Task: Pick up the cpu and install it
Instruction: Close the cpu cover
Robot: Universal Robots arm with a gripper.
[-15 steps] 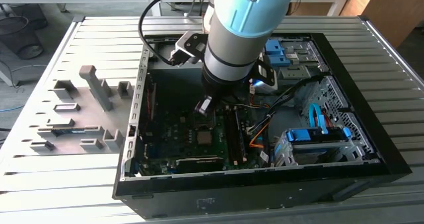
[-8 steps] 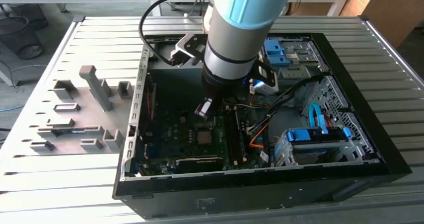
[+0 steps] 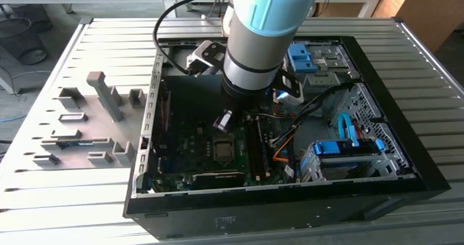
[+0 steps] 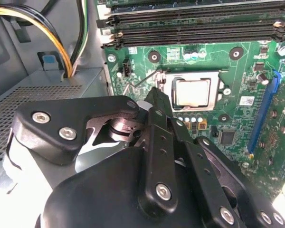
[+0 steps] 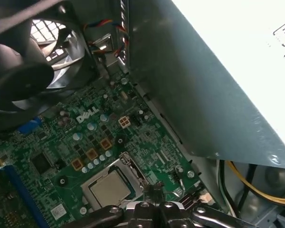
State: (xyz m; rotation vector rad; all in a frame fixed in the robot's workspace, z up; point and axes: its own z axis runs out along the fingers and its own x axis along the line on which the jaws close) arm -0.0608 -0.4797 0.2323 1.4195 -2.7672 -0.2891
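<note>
Second wrist view, cpu (image 4: pixel 192 91) seated in socket, just beyond end effector (image 4: pixel 154 97)

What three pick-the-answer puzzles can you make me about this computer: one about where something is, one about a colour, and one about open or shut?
1. Where is the cpu?
A) on the floor
B) in the socket on the board
C) in a person's hand

2. What colour is the board?
A) red
B) green
C) white

3. How is the computer case?
A) open, with its insides showing
B) shut with a lid
C) wrapped in a box

Answers:
1 B: in the second wrist view the cpu lies flat inside the socket.
2 B: the board is green around the socket.
3 A: in the exterior view the case lies open, showing its insides.
</note>
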